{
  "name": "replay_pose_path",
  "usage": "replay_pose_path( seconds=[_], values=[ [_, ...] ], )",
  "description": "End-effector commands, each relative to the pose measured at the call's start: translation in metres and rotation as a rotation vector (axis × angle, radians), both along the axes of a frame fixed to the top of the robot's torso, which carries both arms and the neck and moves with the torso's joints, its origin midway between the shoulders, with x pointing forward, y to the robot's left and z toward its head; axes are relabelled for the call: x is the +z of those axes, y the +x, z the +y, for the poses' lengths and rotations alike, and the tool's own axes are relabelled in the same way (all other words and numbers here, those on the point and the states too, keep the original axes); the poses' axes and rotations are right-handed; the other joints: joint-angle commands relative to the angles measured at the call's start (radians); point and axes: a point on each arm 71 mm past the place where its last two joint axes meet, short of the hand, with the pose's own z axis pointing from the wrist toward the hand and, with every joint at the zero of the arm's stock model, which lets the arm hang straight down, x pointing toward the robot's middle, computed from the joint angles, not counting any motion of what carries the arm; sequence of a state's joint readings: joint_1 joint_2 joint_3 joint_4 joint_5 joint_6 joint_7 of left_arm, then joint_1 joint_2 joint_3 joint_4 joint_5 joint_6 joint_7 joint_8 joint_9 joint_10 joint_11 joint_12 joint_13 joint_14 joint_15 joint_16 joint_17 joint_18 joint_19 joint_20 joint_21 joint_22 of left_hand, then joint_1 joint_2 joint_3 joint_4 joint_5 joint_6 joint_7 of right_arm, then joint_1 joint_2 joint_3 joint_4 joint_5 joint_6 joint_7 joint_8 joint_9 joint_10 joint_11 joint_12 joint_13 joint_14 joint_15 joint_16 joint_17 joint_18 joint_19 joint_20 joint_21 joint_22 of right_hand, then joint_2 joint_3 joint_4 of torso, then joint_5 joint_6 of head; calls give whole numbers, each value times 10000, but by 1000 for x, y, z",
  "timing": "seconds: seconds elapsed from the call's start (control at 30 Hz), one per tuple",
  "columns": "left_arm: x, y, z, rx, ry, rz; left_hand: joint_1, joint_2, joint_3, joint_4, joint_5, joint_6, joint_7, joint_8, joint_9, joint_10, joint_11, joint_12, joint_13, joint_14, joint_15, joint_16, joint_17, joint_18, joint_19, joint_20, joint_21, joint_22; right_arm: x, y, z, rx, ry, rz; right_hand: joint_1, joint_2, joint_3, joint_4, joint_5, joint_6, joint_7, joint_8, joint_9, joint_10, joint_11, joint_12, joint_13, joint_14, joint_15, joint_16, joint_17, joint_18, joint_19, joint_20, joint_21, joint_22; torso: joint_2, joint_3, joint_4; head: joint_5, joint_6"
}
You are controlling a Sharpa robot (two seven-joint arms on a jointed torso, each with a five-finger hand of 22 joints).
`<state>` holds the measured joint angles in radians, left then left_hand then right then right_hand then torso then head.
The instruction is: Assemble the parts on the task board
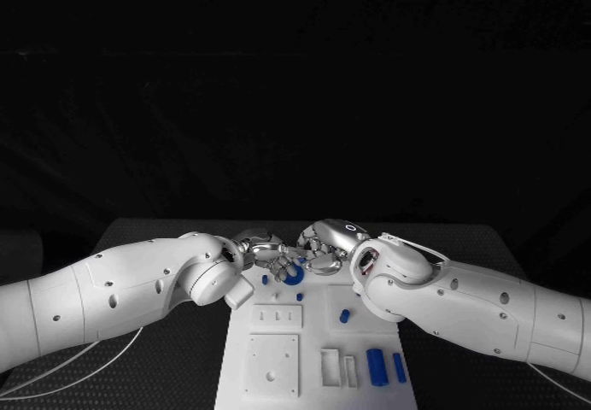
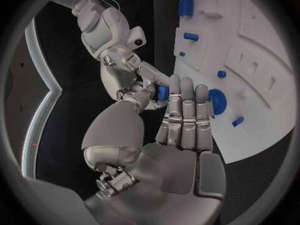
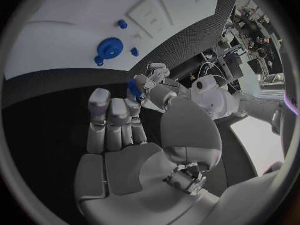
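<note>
Above the task board point(image 1: 314, 342), both robot hands point(image 1: 295, 249) meet fingertip to fingertip on a blue part point(image 2: 163, 92).

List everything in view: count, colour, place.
task board: one, white, middle of the table, running toward the robot.
table: one, black, under the board.
round part: one, blue, far end of the board, by the hands.
small parts: several, blue, scattered over the board's far half.
bar parts: two, blue, near right of the board.
held part: one, blue, between both hands' fingertips.
left hand: silver, touching the held part.
right hand: silver, likewise.
</note>
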<state>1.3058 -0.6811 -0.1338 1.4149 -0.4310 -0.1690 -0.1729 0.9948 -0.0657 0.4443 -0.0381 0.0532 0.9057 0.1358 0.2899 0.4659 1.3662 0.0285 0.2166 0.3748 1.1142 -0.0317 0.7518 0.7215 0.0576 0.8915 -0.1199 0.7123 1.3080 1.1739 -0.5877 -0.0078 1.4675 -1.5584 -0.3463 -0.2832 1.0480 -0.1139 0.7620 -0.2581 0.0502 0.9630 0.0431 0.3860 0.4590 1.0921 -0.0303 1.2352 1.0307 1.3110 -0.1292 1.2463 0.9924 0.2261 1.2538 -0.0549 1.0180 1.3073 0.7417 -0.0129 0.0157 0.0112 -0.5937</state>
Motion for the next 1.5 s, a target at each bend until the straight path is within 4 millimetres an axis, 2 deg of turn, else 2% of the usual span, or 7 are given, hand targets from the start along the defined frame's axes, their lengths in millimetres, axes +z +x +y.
replay_pose_path(
  seconds=[0.03,0.13,0.5,0.73,1.0,1.13,1.5],
  values=[
    [5,0,-8,-190,-349,-115,4,99,0,-67,-14,62,-2,-62,-11,-55,-7,-42,13,-35,-11,37,-16,87,-68,-95,32,107,-2,-5,7,401,-59,146,24,-22,88,1,10,955,366,9,57,90,-4,-8,12,10,-62,-33,-1,357,51,-16,6,110,-6,1,6,6,7],
    [4,0,-7,-144,-319,-103,137,266,49,-232,4,107,-14,-51,-20,-39,-17,-49,40,-25,-17,49,-29,84,-68,-99,44,105,-2,-6,8,420,-50,147,24,-21,91,1,11,956,366,8,57,90,-3,-9,12,10,-62,-34,-2,357,52,-15,5,110,-4,2,8,15,9],
    [3,2,-11,-141,-310,-21,57,369,26,-361,65,233,-47,-25,-51,-1,-43,-72,99,-4,-25,73,-66,69,-61,-109,61,88,-3,-6,8,412,-125,174,22,-21,108,1,12,960,366,4,54,94,-4,-12,15,12,-62,-37,-3,357,55,-15,3,108,6,3,-18,21,12],
    [3,2,-11,-102,-347,12,17,583,148,-671,486,324,-60,-35,-115,31,-52,-126,176,2,-28,109,-117,47,-58,-117,91,71,-3,-6,9,425,-160,203,21,-23,117,0,13,964,366,2,52,96,-4,-13,17,13,-62,-38,-4,357,57,-15,2,108,-2,6,-1,-14,-7],
    [3,3,-10,-90,-302,67,-40,690,235,-917,706,423,-82,-12,-137,63,-69,-159,229,6,-33,143,-144,37,-58,-121,115,64,-4,-7,10,440,-155,211,18,-22,126,0,13,967,366,0,51,98,-4,-15,20,15,-62,-40,-5,357,58,-15,0,107,3,8,3,2,-7],
    [3,3,-11,-92,-282,94,-119,919,410,-1364,1245,511,-100,4,-165,111,-82,-206,303,4,-32,192,-182,16,-58,-120,155,56,-4,-8,11,459,-151,221,18,-21,131,-1,14,968,366,-1,50,99,-4,-16,21,15,-62,-41,-6,357,59,-15,0,106,-5,6,-3,16,-14],
    [2,6,-9,155,-190,77,-259,1389,687,-1997,1771,682,-147,76,-162,199,-116,-264,404,17,-38,276,-222,-11,-52,-124,217,45,-4,-10,11,458,-132,242,16,-18,144,-1,18,974,365,-3,48,102,-4,-18,24,17,-62,-43,-7,357,62,-14,-2,105,3,10,-22,43,-12]
  ],
)
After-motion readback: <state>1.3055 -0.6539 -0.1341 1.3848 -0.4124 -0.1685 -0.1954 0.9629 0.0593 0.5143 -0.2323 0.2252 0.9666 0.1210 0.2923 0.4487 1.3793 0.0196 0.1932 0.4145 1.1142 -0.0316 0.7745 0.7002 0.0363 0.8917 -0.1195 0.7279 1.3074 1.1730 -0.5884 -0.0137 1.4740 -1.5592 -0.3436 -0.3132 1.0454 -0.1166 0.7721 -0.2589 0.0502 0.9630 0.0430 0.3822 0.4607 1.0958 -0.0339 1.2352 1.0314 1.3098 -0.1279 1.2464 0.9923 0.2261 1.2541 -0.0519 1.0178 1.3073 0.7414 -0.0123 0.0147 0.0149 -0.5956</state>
